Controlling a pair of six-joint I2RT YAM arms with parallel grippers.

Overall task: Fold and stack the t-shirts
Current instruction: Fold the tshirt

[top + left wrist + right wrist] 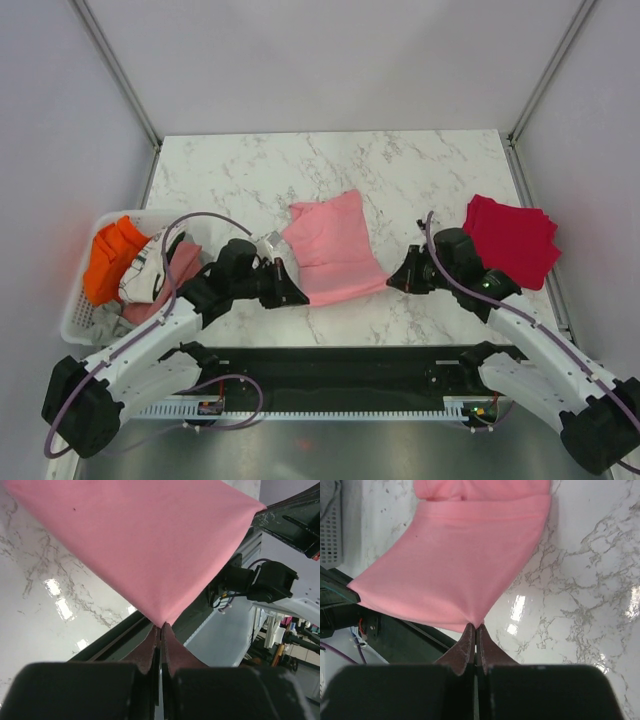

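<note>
Pink t-shirt (332, 248) lies mid-table in the top view, its near corners held by the left gripper (300, 297) and right gripper (393, 282), with the folded red t-shirt (508, 240) at the right edge; each wrist view shows its jaws clamped on a pink corner.

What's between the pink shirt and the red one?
In the top external view, the right gripper sits between the pink shirt and the red shirt, over marble table. It is shut on the pink shirt's near corner.
</note>
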